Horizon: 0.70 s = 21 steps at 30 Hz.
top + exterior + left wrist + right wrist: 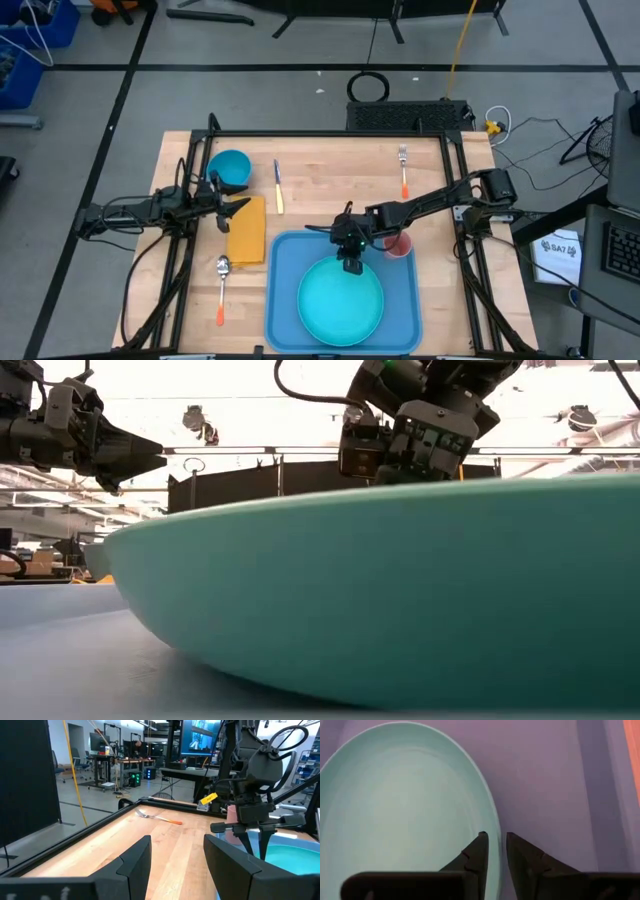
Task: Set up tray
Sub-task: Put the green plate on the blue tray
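Overhead, the tray point(283, 290), a flat blue plastic rectangle with rounded corners and a low rim, lies on the wooden desk point(320, 190) at its near edge, and the round turquoise plate point(341, 298) sits inside it. The right end effector point(351, 266) hangs over the plate's far rim; its wrist view shows the two dark fingers point(475, 855) a narrow gap apart, holding nothing, one above the plate's edge and one above bare tray. The low view adds only the plate's smooth curved side filling the frame (the tray is a pale strip beneath it).

Left of the tray lies a yellow-orange napkin point(247, 229), with the left end effector point(237, 207) over its far end, fingers spread and empty. A spoon point(222, 285) lies left of the tray, a blue bowl point(230, 167) and a knife point(279, 187) beyond the napkin, a fork point(403, 170) far off. A pink cup point(399, 245) in the tray's far right corner is partly hidden by the right arm.
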Motion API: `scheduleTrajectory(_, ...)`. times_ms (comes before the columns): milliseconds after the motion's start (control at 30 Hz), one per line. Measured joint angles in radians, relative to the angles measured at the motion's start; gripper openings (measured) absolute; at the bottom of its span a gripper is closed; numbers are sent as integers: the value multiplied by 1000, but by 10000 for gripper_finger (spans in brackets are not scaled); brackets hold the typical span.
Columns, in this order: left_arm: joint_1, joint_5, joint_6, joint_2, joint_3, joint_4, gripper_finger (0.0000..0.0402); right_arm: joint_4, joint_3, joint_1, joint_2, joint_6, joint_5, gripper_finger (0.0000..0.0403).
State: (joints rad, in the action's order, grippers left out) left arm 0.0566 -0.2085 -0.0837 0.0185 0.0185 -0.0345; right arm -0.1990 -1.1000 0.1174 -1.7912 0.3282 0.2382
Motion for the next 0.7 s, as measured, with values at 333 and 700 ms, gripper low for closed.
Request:
scheduleTrajectory(333, 0, 0, 0, 0, 0, 0, 186, 130, 0, -30, 25, -30, 0, 95)
scheduleTrajectory(700, 0, -1, 1, 1, 0, 3, 186, 165, 0, 0, 65, 15, 128, 84)
